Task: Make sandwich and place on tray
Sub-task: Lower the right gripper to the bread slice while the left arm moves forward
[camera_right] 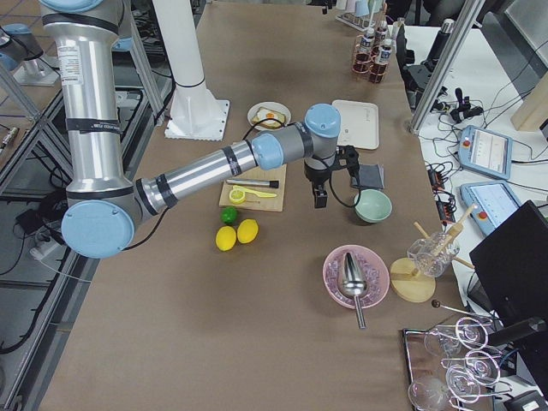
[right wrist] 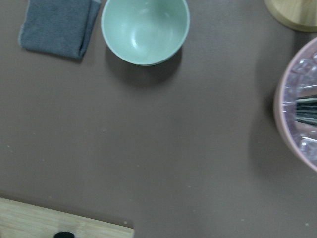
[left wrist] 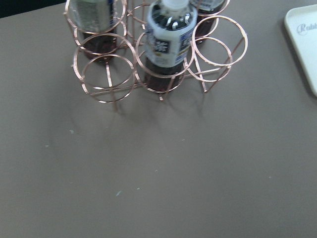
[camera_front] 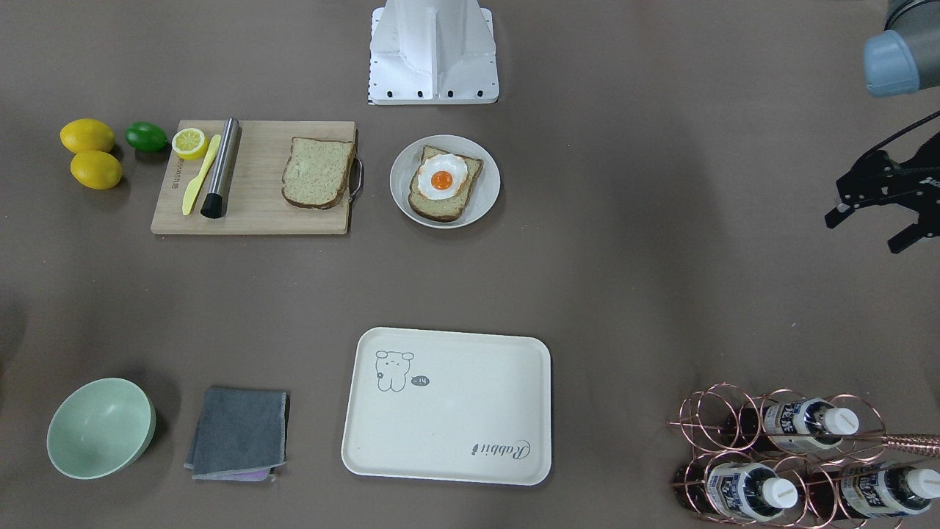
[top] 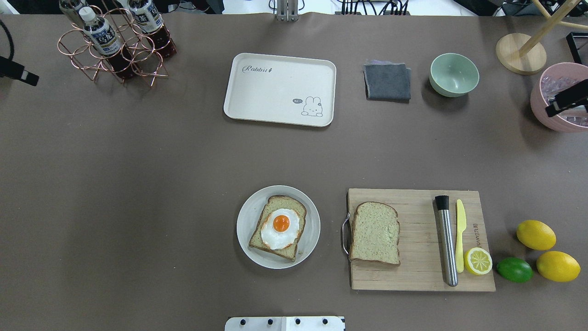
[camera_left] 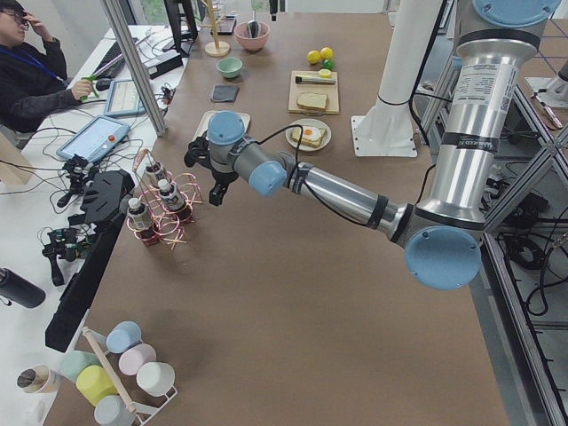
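The step in hand looks like capping: the bare slice on the cutting board, at 3 o'clock from the plate, should be gripped by its crust and laid level on the egg and lower slice. There are two slices, one egg, and one tray at 12 o'clock. The left fingers are spread and empty; so are the right fingers.

A mint-green bowl sits just beside a folded grey cloth. A lime lies near the wooden cutting board corner.
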`<state>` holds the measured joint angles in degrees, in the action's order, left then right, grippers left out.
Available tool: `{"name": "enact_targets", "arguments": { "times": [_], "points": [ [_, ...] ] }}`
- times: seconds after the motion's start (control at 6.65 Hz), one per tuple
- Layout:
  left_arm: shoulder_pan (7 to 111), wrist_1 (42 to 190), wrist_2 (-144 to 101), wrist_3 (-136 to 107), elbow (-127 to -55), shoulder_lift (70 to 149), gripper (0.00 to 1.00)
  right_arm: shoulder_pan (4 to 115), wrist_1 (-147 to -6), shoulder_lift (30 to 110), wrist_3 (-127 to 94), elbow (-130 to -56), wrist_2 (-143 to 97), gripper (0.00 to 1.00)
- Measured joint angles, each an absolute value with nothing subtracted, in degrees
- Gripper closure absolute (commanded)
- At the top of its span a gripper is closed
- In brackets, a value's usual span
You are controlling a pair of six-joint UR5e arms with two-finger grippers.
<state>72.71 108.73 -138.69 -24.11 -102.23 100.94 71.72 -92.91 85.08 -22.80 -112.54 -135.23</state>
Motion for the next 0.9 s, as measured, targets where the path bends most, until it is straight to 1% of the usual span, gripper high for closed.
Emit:
{"name": "enact_targets", "arguments": {
  "times": [0.3, 0.45, 0.6, 0.9],
  "points": [
    [66.98, 109.11, -136.91, -33.66, -103.2, 105.13, 0.01, 60.91, -91.51, 79.42, -41.02, -114.14, -130.25, 0.0],
    [62.99, 109.15, -134.68, -37.91, -104.03, 107.04, 0.01, 55.57, -87.05, 78.22, -49.9, -114.23, -127.1, 0.02],
    [58.17, 109.18, -131.61, -41.74, -105.0, 108.68, 0.01, 50.83, -82.56, 78.14, -58.03, -114.03, -123.9, 0.05],
    [50.76, 109.37, -125.46, -46.7, -105.61, 111.44, 0.01, 43.66, -79.24, 78.81, -69.31, -114.36, -119.95, 0.05]
  ]
}}
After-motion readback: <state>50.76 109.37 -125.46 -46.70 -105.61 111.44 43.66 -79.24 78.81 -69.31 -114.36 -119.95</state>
